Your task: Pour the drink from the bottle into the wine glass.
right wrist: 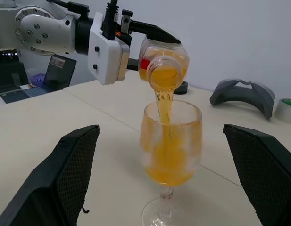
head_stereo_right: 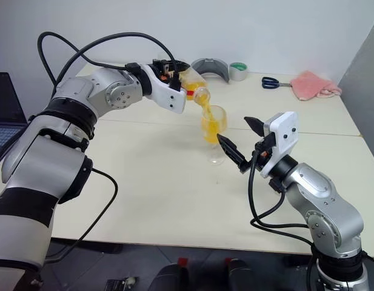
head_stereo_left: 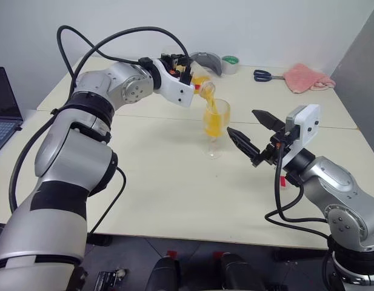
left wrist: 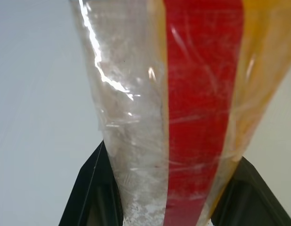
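My left gripper (head_stereo_left: 185,68) is shut on the bottle (head_stereo_left: 202,82), which is tipped mouth-down over the wine glass (head_stereo_left: 215,128). The left wrist view shows the bottle's clear body and red label stripe (left wrist: 202,117) between the black fingers (left wrist: 91,193). A stream of the orange drink (right wrist: 165,101) falls from the bottle's mouth into the glass bowl, which holds a good amount of drink (right wrist: 171,165). The glass stands upright on the table. My right gripper (head_stereo_right: 235,130) is open just to the right of the glass, its fingers spread wide and apart from it.
Along the far edge of the cream table (head_stereo_left: 174,194) lie a grey curved object (head_stereo_left: 206,60), a tape roll (head_stereo_left: 230,62), blue-handled scissors (head_stereo_left: 262,75) and a pink cloth (head_stereo_left: 307,79). A laptop (head_stereo_left: 3,106) sits at the far left.
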Tool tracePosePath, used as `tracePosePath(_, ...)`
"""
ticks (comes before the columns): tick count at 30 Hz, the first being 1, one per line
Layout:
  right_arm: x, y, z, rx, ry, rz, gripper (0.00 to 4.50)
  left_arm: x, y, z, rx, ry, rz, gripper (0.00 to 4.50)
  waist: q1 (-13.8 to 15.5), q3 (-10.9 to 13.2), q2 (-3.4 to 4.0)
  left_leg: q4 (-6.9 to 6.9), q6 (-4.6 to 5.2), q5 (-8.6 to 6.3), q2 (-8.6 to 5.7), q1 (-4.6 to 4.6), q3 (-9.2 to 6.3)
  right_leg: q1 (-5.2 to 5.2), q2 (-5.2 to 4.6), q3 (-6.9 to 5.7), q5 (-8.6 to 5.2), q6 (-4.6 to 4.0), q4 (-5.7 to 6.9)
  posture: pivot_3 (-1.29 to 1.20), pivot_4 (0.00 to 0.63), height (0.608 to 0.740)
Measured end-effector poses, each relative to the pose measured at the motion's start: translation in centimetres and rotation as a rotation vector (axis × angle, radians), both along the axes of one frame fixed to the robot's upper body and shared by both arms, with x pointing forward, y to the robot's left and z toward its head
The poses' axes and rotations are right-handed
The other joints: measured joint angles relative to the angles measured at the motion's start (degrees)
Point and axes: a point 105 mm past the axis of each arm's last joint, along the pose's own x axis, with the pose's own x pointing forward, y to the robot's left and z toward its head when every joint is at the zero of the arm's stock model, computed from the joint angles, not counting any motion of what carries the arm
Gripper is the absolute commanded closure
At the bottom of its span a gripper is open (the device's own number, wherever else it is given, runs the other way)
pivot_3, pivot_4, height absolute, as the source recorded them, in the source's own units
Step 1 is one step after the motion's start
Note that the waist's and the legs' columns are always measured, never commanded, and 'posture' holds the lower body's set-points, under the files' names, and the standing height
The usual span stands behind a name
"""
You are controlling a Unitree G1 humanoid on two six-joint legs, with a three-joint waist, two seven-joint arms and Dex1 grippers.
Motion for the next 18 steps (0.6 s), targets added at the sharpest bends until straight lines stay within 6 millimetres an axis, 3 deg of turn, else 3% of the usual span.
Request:
tracePosePath(9,0.0,0.0,-0.1,0.001,0.001,-0.001,0.0,-0.1,-0.4,1.3,0.009,-0.046,-0.011,2.75,0.0,0.0,0.0,0.0,0.0,0.0,-0.01,0.0,0.01,0.0,0.0,0.0,0.0,0.01,0.0,0.0,0.15,0.74)
tracePosePath(18,0.0,0.0,-0.1,0.001,0.001,-0.001,0.0,0.0,-0.2,1.1,0.016,-0.048,-0.003,2.75,0.0,0.0,0.0,0.01,0.0,0.0,-0.02,0.0,0.0,0.0,-0.02,0.0,0.0,0.0,0.02,0.0,0.15,0.74)
